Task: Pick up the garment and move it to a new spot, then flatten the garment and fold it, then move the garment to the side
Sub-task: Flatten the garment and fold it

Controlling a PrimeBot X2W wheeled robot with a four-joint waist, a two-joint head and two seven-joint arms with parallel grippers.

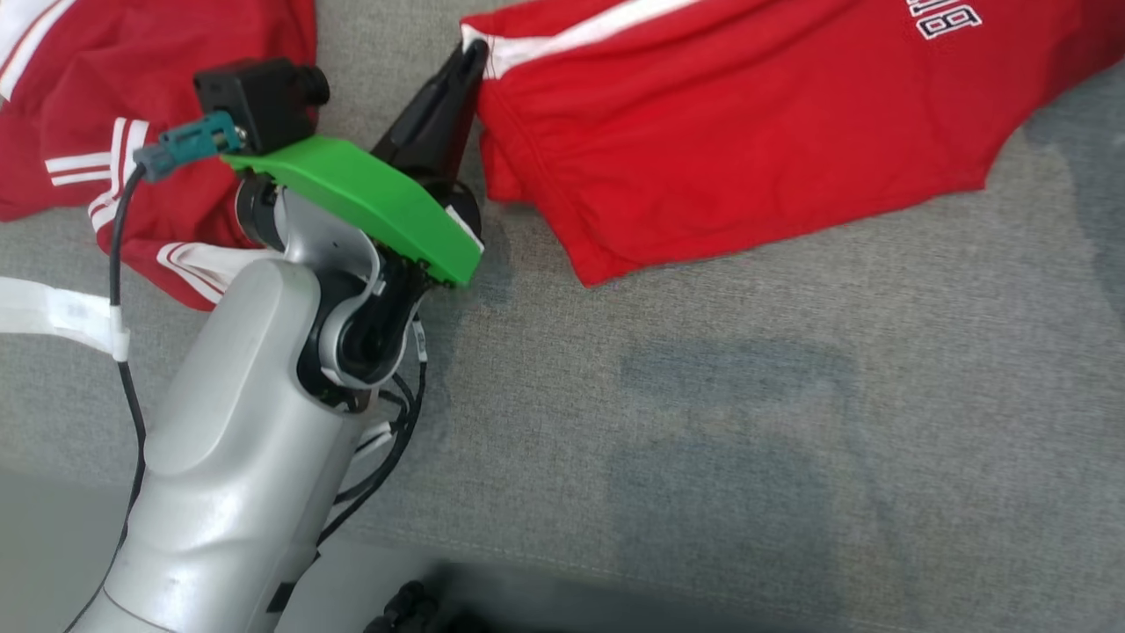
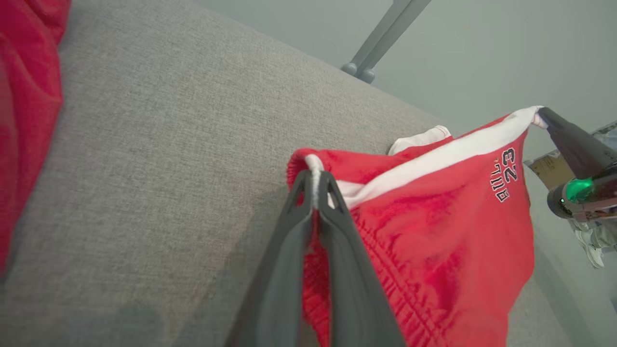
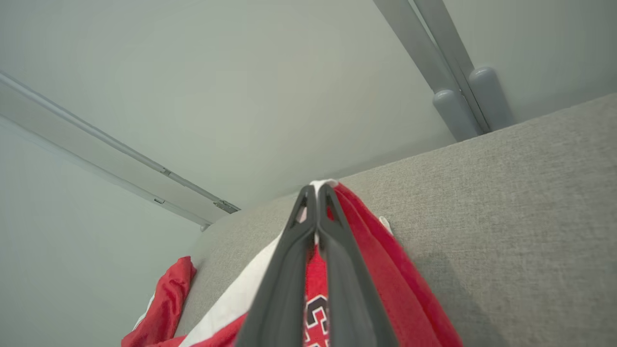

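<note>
The far edge of the red athletic garment with a white band (image 1: 747, 141) is cut off at the top of the head view, and so is most of its black number print (image 2: 503, 180). It reads as a 23 over some letters I can't make out. Its right end also runs out of that picture. A second red garment with white stripes (image 1: 53, 132) lies at the far left, cropped by the frame and partly hidden behind the left arm's green wrist plate (image 1: 352, 198).

The left hand (image 1: 473, 53) has its two dark fingers pressed together, pinching the near-left corner of the white band. The right hand (image 3: 317, 189) is likewise clamped tight on the other end of that band, red cloth hanging down on both sides of its fingers. Between the two hands the band sags.

The garment sits on the far right part of the grey fabric-covered counter (image 1: 703, 422), its body spread over the cloth below the gripped edge. How far that edge is raised off the counter I can't tell.
</note>
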